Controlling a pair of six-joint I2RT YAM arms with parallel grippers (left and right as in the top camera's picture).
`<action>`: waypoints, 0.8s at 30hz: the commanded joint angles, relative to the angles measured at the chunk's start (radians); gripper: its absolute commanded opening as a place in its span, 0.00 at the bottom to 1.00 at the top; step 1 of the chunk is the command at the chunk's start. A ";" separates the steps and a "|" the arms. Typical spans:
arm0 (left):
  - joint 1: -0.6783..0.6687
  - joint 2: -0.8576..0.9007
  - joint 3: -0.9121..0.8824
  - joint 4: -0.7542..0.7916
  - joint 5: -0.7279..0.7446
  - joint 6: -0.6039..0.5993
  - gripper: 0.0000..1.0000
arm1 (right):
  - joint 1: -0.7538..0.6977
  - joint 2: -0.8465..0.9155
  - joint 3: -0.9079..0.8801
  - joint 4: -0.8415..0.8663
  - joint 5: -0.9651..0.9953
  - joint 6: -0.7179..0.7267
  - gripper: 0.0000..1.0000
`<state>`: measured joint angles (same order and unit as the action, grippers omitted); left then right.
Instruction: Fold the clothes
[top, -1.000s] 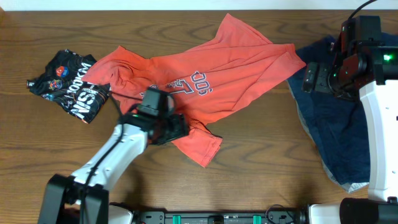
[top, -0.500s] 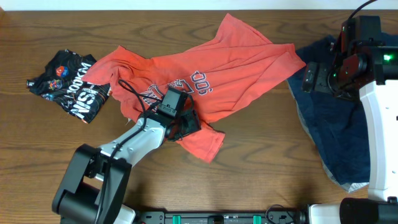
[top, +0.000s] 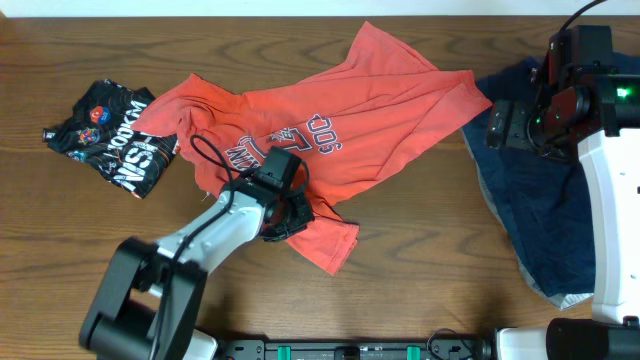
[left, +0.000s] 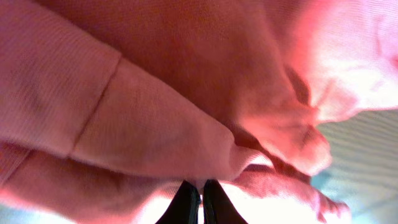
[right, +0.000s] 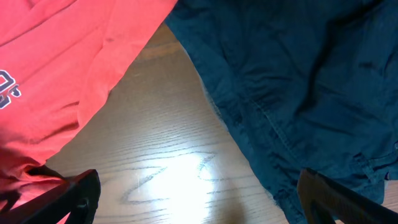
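Spreading the red shirt (top: 380, 110): your left hand (top: 288, 212) is gripping its lower edge, your right hand (right: 199, 196) is hanging open; next you are probably pulling it flat.

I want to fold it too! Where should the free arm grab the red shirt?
The red shirt's pointed corner beside the blue cloth: it lies flat, its tip over the cloth's edge, nearest the open right gripper. Come down from the right. The left gripper pinches the bottom edge.
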<state>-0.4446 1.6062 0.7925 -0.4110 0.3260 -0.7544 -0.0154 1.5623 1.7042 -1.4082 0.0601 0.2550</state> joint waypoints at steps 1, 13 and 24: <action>-0.004 -0.097 -0.002 -0.002 -0.006 0.034 0.06 | -0.004 -0.005 0.001 0.003 0.000 -0.009 0.99; -0.015 -0.113 -0.005 0.009 -0.029 -0.061 0.57 | -0.004 -0.005 0.001 -0.002 0.000 -0.009 0.99; -0.063 0.000 -0.005 0.087 -0.066 -0.124 0.57 | -0.004 -0.005 0.001 -0.003 -0.001 -0.009 0.99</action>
<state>-0.4961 1.5650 0.7910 -0.3397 0.2893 -0.8448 -0.0154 1.5623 1.7042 -1.4097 0.0601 0.2550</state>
